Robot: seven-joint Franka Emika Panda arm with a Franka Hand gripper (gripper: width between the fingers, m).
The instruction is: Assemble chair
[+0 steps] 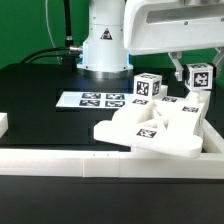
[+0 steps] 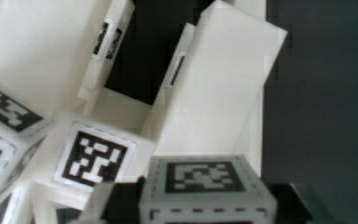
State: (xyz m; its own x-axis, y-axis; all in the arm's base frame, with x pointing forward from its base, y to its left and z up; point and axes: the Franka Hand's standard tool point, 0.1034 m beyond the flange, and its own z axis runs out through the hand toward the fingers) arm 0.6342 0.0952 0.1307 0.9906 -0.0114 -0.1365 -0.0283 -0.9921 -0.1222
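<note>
Cubes matter most here: the gripper (image 1: 196, 88) hangs over the far right corner of the chair (image 1: 155, 128) and is clenched on one small loose cube, its tagged square face showing between the dark fingers (image 2: 286, 196) in the wrist view. That cube's axis runs straight up and down, directly under the pincer, so I judge the coming move to turn on that vertical line, whether pressing down or twisting about it.

The chair sits at the near right of the black table (image 1: 40, 85), pushed against the low white wall (image 1: 60, 160) along the near edge.

Counted in the exterior view: two tagged cubes, the held one and a second cube (image 1: 147, 87) just to its left; one flat seat slab; one arm, one pincer. One marker board (image 1: 95, 100) lies farther left, apart from the chair.
</note>
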